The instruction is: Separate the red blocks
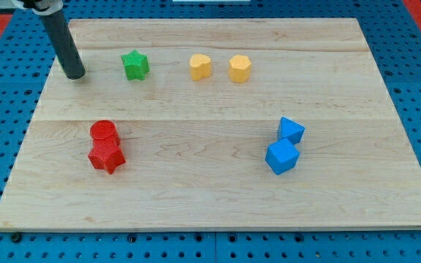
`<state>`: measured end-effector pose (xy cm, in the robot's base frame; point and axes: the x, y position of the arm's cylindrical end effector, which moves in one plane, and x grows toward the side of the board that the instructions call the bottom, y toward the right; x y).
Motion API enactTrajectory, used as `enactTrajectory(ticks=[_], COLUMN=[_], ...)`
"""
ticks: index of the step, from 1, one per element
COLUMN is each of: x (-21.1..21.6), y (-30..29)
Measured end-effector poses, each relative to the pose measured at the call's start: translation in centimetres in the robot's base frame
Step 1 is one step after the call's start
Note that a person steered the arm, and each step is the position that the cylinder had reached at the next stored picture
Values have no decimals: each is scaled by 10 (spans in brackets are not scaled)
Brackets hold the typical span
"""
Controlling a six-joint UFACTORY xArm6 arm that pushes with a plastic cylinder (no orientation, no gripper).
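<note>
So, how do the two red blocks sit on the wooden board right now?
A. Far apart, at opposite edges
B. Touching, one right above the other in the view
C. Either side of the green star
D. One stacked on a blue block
B: the red cylinder-shaped block and the red star-shaped block touch at the view's lower left, far from my tip.

green star block (pixel 134 64): near desk (pixel 218 204) top edge, left part | two yellow blocks (pixel 200 66) (pixel 240 68): top edge, centre, side by side, apart | two blue blocks (pixel 291 131) (pixel 282 156): right part, touching

no text, label, brand, number or sign can be read anywhere in this view.
</note>
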<state>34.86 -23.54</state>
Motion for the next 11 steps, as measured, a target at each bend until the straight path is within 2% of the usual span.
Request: enactTrajectory(ticks=[2,3,4,6,7,10,11], x=[135,168,206,182,184,173,155], y=[19,54,52,101,107,51,75])
